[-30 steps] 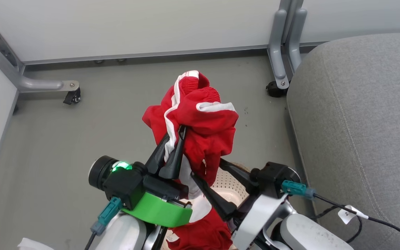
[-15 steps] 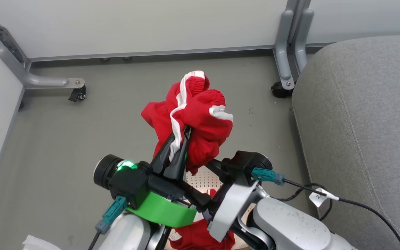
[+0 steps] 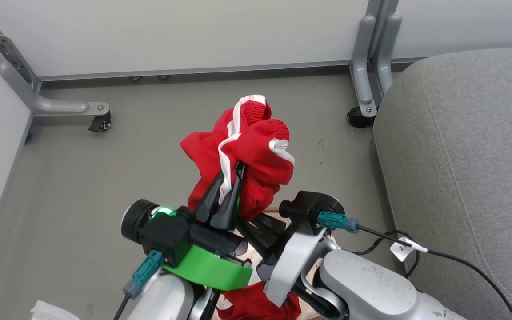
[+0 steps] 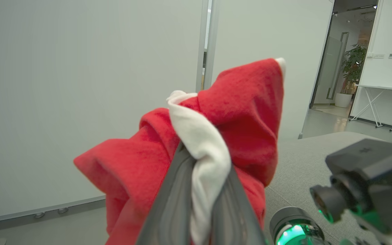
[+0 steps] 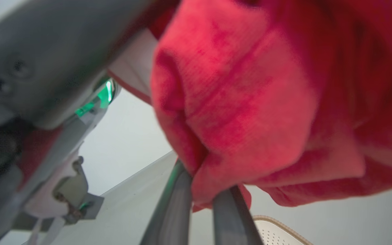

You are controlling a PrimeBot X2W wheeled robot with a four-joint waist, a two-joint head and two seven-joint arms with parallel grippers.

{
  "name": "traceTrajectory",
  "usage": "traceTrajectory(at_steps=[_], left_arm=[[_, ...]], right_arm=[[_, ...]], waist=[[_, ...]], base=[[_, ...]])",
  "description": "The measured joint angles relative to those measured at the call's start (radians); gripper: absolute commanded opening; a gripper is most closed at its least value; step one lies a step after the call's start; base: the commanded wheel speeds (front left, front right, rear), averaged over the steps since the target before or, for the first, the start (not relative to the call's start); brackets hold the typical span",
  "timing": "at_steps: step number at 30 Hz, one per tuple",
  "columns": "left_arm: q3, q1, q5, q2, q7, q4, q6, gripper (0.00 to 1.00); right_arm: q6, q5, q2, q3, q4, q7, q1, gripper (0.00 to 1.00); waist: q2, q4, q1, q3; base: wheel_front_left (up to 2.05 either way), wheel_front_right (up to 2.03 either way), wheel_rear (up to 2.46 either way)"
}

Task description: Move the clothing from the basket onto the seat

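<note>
My left gripper [image 3: 237, 170] is raised and shut on a bunched red garment [image 3: 247, 151] with white stripes; the white trim is pinched between its fingers [image 4: 179, 190]. My right gripper [image 5: 203, 199] sits just under that bundle, shut on its lower red fold. Its dark fingers [image 3: 260, 226] are partly hidden behind the left wrist. A second red garment [image 3: 256, 306] lies below the arms. A corner of the cream perforated basket [image 5: 277, 227] with its brown rim peeks out below the cloth. The grey seat [image 3: 460, 160] fills the right side.
Grey partition legs with casters stand at the back left [image 3: 98, 121] and beside the seat's far corner [image 3: 362, 116]. A black cable with a white tag [image 3: 402, 254] trails from the right wrist. Bare grey floor [image 3: 82, 178] lies to the left.
The right arm has swung left under the held garment, and its fingers now pinch the lower fold. The garment's hanging part is bunched higher. The left gripper keeps its hold.
</note>
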Motion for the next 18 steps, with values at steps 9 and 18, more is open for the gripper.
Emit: traceTrajectory(at_steps=[9,18], left_arm=[[-0.001,0.000,-0.003,0.000,0.000,0.004,0.005,0.00],[0.006,0.000,0.015,0.007,0.000,0.000,0.040,1.00]], right_arm=[[0.000,0.016,-0.004,0.007,0.016,-0.008,-0.004,0.00],[0.000,-0.029,-0.012,-0.050,0.039,-0.016,-0.006,0.00]], waist=[[0.0000,-0.002,0.0000,-0.007],[0.0000,-0.004,0.0000,-0.010]], base=[[0.00,0.00,0.00],[0.00,0.00,0.00]])
